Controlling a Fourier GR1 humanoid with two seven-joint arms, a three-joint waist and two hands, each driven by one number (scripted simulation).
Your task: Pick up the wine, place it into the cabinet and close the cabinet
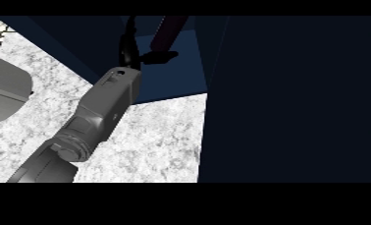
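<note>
A dark red wine bottle (171, 30) stands tilted inside the dark blue cabinet (177, 79), its top cut off by the view's edge. My left hand (132, 52) reaches into the cabinet from the lower left on its grey forearm. Its fingers (130, 32) point straight up just left of the bottle, with a gap between them and the glass. The thumb (161, 56) sticks out to the right at the bottle's lower end. The hand looks open. My right hand does not show.
The cabinet's open door (290, 96) fills the right half of the view as a big dark panel. The speckled white counter (156, 140) lies below the cabinet. A grey rounded object (11, 91) sits at the left edge.
</note>
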